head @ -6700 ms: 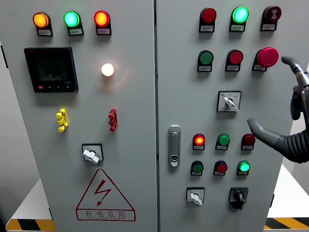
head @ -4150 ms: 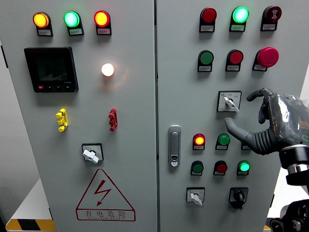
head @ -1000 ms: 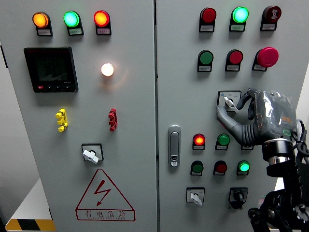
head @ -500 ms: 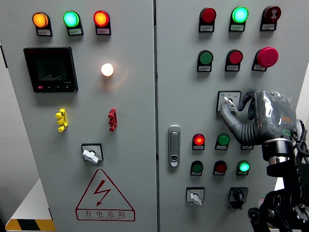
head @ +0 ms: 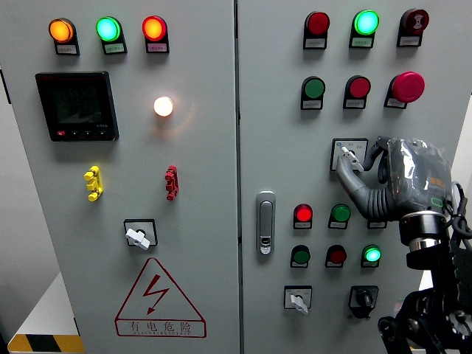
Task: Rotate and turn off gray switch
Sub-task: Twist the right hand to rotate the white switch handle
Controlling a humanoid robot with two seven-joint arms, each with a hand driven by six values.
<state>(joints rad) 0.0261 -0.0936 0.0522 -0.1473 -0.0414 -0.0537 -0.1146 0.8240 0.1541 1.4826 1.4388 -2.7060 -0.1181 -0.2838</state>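
Observation:
The gray rotary switch (head: pixel 346 155) sits on its square plate in the middle of the right cabinet door. Its pale lever points up and to the left. My right hand (head: pixel 359 164) comes up from the lower right and is pinched on that lever, thumb below and index finger curled over from the right. The hand's back is just to the right of the switch plate. My left hand does not show in the head view.
Lit green and red lamps (head: pixel 341 214) sit just under the hand. A red mushroom button (head: pixel 408 86) is above it. Similar gray switches are at the lower right door (head: pixel 298 299) and left door (head: pixel 139 234). A door handle (head: pixel 266 223) lies left of the hand.
Over the earlier frames my right hand came in from the right edge to the switch. Then thumb and finger closed on the lever, which turned from down-right to up-left.

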